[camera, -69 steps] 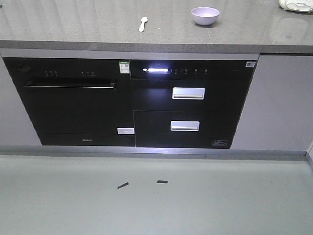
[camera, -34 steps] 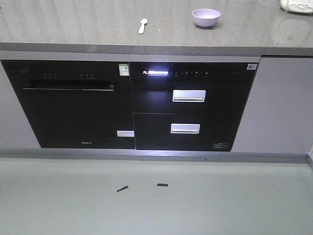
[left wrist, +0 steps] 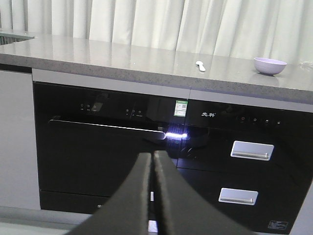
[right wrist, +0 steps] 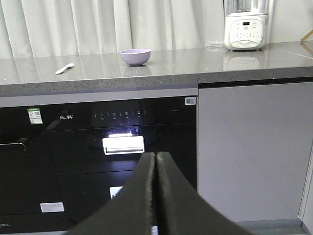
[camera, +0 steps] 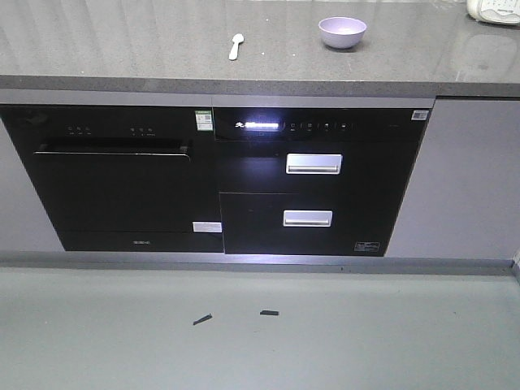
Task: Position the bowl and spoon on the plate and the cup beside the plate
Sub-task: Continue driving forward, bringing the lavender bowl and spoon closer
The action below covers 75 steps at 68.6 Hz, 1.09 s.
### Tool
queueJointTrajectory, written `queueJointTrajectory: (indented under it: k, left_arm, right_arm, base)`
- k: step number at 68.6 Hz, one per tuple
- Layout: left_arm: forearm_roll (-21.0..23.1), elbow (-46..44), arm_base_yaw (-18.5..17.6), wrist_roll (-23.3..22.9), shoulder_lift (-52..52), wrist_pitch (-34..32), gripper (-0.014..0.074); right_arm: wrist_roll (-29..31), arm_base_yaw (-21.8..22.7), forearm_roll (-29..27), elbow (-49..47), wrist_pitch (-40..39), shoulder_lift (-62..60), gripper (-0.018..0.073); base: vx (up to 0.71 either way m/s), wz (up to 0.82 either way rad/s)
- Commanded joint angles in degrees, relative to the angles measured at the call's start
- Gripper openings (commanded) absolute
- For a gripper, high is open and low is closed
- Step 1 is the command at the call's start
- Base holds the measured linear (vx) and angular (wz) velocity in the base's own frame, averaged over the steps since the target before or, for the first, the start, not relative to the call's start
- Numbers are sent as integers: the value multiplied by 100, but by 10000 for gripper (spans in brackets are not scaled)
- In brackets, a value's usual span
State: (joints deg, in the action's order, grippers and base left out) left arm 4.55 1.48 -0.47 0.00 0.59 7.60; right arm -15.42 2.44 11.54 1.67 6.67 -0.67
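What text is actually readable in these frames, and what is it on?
"先科", probably: white logo on the right appliance's control panel.
green-and-white sticker left of that logo: print too small to read.
white sticker low on the left appliance: blurred.
blender panel: display and icons too small.
No text on the bowl or the spoon.

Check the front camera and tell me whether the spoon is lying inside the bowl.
No, the spoon lies on the countertop, clearly apart from the bowl.
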Motion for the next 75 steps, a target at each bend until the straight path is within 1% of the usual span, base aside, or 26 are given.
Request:
queueJointTrajectory:
  k: [1, 75]
  left_arm:
    - [19, 113, -41, 0, 85, -384, -6]
    - [19, 113, -41, 0, 85, -384, -6]
  right_arm:
    - [55, 35, 20, 39, -389, -58, -1]
    - [54, 35, 25, 39, -389, -58, -1]
  base:
    - [5, 0]
    - [4, 0]
